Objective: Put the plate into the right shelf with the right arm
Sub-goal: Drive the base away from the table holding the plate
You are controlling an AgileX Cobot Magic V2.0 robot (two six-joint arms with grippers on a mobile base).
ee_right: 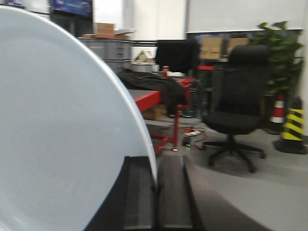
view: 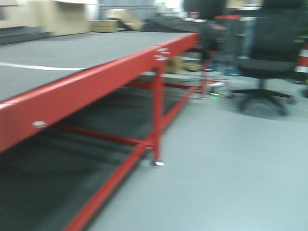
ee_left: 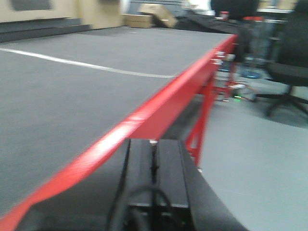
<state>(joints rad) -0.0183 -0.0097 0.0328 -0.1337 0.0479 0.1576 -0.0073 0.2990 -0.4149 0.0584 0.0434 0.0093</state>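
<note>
In the right wrist view my right gripper is shut on the rim of the white plate. The plate stands on edge and fills the left half of that view. In the left wrist view my left gripper is shut and empty, just off the front edge of the red-framed table. The steel shelf with blue bins is out of view. Neither gripper shows in the front view.
The red-framed table with a grey top fills the left of the front view, its leg on the grey floor. A black office chair stands at the right; it also shows in the right wrist view. Striped cones stand far right.
</note>
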